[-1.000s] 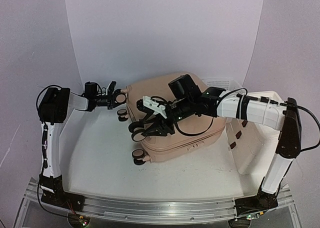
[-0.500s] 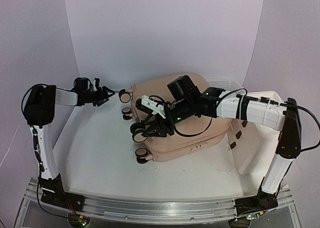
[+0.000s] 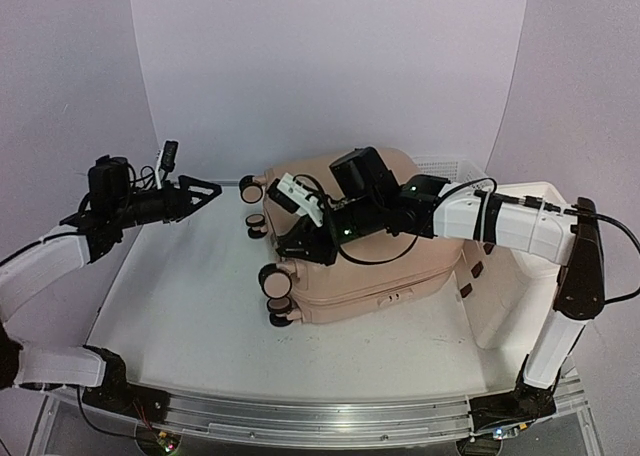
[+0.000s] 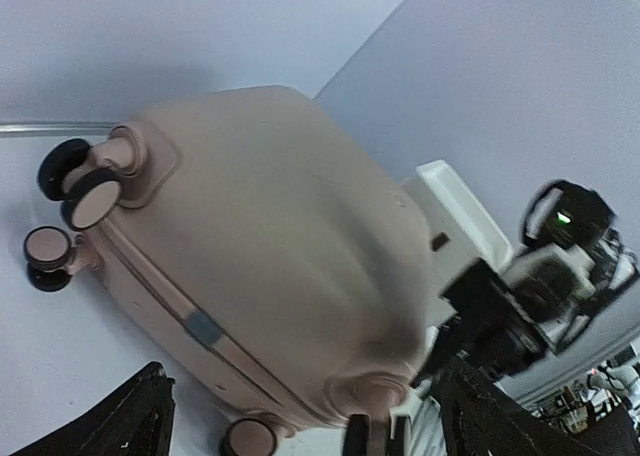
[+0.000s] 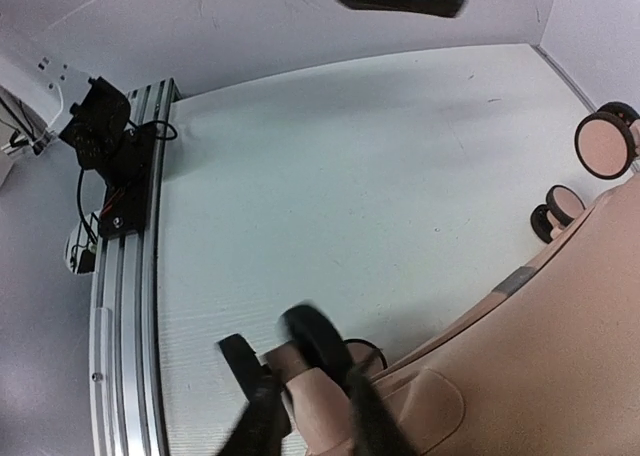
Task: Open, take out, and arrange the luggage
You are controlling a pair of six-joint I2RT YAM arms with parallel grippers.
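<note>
Right wrist blurred, right end effector (image 5: 285, 366) at luggage (image 5: 540, 356) unclear, left end effector (image 3: 205, 189) spread

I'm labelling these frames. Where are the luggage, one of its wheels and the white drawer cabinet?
luggage (image 4: 280, 236), left wrist view, top shell.
wheel (image 4: 95, 198), left wrist view, pink hub.
white drawer cabinet (image 3: 505, 306), top external view, near side.

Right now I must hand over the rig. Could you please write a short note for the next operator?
Left gripper: open, empty, off to the left of the luggage.
Right gripper: fingers nearly closed above a wheel mount at the near corner; it is not clear if it grips.
Luggage: lying on its side on the table, zipper closed.
Done: nothing is opened.
Left: unzip, open, take out, arrange.
</note>
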